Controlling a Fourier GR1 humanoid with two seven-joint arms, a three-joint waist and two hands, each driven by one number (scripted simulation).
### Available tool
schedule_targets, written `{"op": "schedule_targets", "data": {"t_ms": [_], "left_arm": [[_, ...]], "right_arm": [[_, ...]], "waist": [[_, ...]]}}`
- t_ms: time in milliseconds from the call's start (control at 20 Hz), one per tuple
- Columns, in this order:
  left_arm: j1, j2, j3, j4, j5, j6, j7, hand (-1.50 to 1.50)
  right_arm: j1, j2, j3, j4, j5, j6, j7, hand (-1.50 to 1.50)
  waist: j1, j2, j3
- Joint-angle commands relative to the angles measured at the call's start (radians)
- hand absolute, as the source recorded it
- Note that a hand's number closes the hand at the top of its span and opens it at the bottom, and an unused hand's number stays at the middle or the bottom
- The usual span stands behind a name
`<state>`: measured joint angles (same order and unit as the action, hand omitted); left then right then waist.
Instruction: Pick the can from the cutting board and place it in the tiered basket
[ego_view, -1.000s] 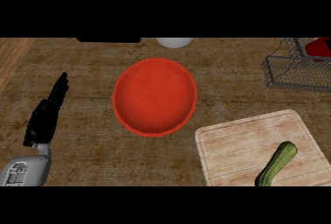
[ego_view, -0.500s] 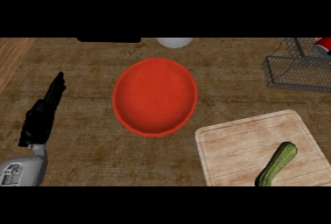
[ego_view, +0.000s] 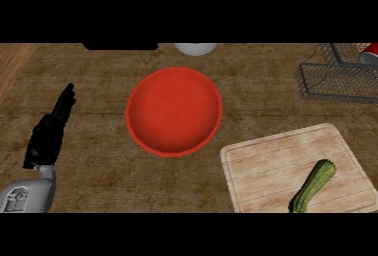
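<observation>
Head view: left hand (ego_view: 50, 135) at left edge, fingers straight, holding nothing, resting over wooden counter (ego_view: 88, 75). Red plate (ego_view: 174, 112) centre. Cutting board (ego_view: 295, 167) lower right carries zucchini (ego_view: 313, 185). Red can (ego_view: 370, 54) in wire basket (ego_view: 336, 80), top right.

Red plate (ego_view: 174, 111), green zucchini (ego_view: 313, 186), pale striped cutting board (ego_view: 266, 165), black hand (ego_view: 50, 134)
</observation>
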<state>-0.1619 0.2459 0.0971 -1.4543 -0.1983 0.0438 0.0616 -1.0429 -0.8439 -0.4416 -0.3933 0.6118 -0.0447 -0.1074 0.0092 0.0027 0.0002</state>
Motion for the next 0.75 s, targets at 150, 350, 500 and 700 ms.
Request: {"op": "schedule_targets", "data": {"t_ms": [150,350,500,700], "left_arm": [[0.001,-0.020,0.003,0.044,-0.021,0.029,-0.036,0.00],[0.083,-0.022,-0.019,-0.062,-0.007,-0.005,-0.012,0.00],[-0.016,-0.026,0.004,0.026,-0.003,0.009,-0.020,0.00],[-0.003,0.003,0.021,0.001,0.000,-0.007,0.005,0.00]], "right_arm": [[0.043,-0.168,-0.100,0.036,-0.104,0.178,0.079,-1.50],[0.140,-0.272,-0.153,0.063,-0.158,0.269,0.000,-1.50],[0.215,-0.345,-0.187,0.104,-0.190,0.347,-0.084,-1.50],[0.333,-0.421,-0.277,0.165,-0.270,0.423,-0.207,-1.50]], "waist": [[-0.018,-0.003,-0.001],[-0.005,-0.003,0.001],[-0.009,0.002,0.001],[-0.010,0.001,0.003]]}}
